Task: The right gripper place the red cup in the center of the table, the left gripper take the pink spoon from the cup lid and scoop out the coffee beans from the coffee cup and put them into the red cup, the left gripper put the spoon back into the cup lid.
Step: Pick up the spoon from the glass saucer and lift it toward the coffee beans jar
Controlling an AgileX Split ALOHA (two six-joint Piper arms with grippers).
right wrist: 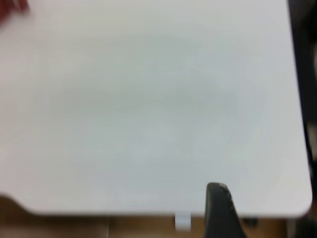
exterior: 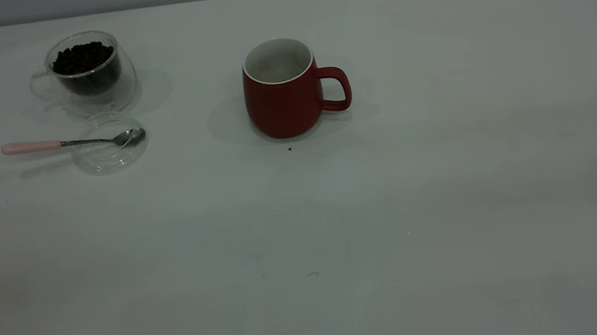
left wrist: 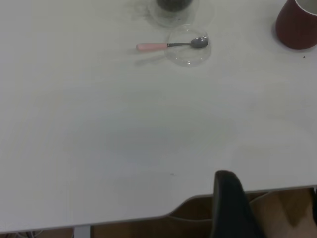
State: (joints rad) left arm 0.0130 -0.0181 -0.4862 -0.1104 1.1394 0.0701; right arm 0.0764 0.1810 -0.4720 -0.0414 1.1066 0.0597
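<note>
You are looking at the red cup [exterior: 282, 94] standing mid-table [exterior: 446, 202], looking empty; pink spoon [exterior: 74, 141] resting across the cup lid [exterior: 110, 154], just left of it. Scooping is pending. Tool states: spoon not held.

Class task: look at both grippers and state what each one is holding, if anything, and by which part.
Nothing is held. The pink spoon rests with its bowl on the cup lid, and the red cup stands free on the table. Both arms sit back at the table's near edge.
</note>
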